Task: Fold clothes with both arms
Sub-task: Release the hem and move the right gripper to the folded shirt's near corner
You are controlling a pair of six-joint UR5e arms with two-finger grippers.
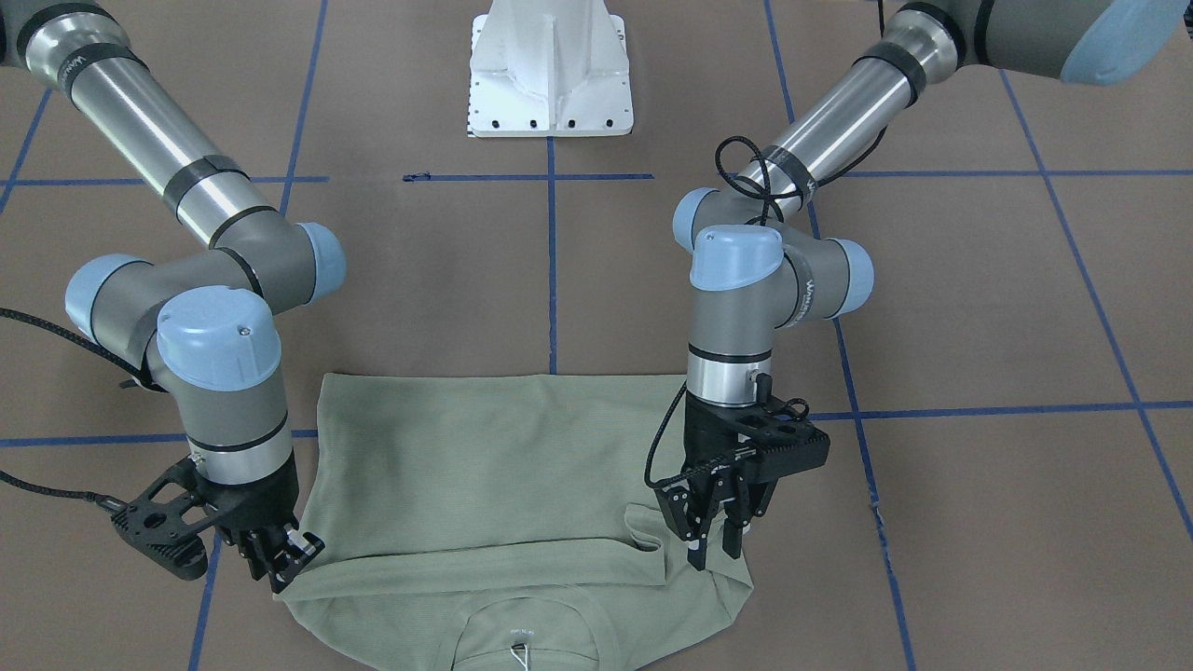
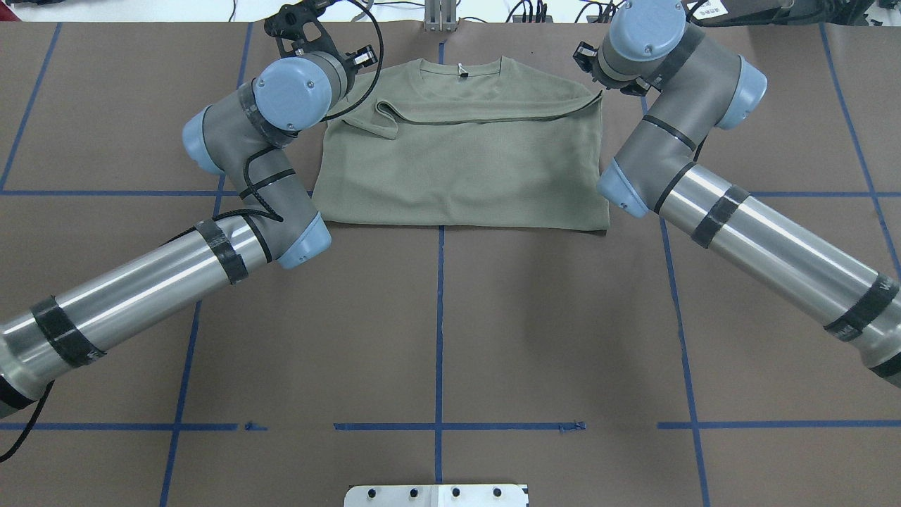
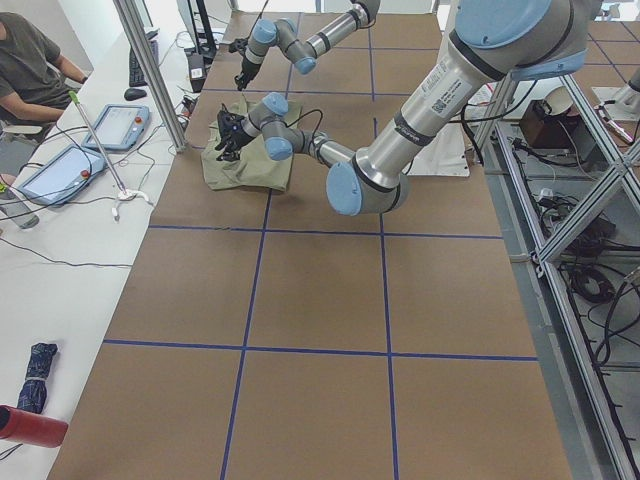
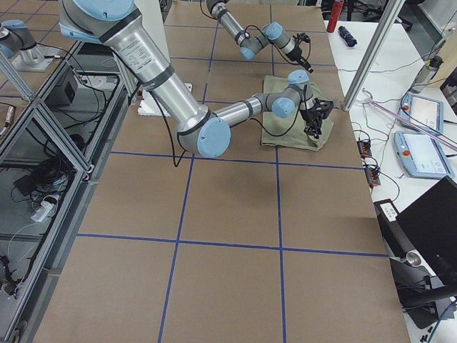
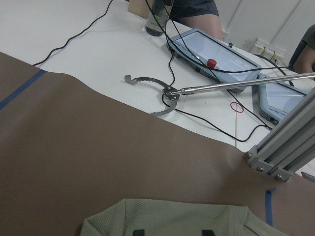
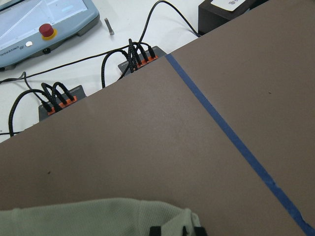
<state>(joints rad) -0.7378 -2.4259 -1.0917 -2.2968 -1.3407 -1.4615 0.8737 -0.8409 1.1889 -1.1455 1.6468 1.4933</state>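
The sage-green shirt [image 1: 485,466] lies flat near the table's far edge, collar [image 2: 461,67] toward the operators' side, with one sleeve folded across its chest [image 2: 486,113]. My left gripper [image 1: 716,550] hangs open over the shirt's shoulder on the left arm's side. In the left wrist view its gripper [image 5: 173,232] has its tips wide apart above the shirt edge [image 5: 172,216]. My right gripper [image 1: 289,564] is at the opposite shoulder corner. In the right wrist view its gripper [image 6: 171,230] has narrow tips, with the shirt edge below them. In the overhead view the right gripper is partly hidden under its wrist.
Just past the shirt the brown mat ends at a white desk with touch pendants [image 5: 211,49], a grabber tool [image 5: 162,93], cables and connector boxes [image 6: 59,101]. An aluminium post [image 5: 280,147] stands at the mat's edge. A seated person [image 3: 30,60] is beside that desk. The white pedestal [image 1: 552,75] is behind.
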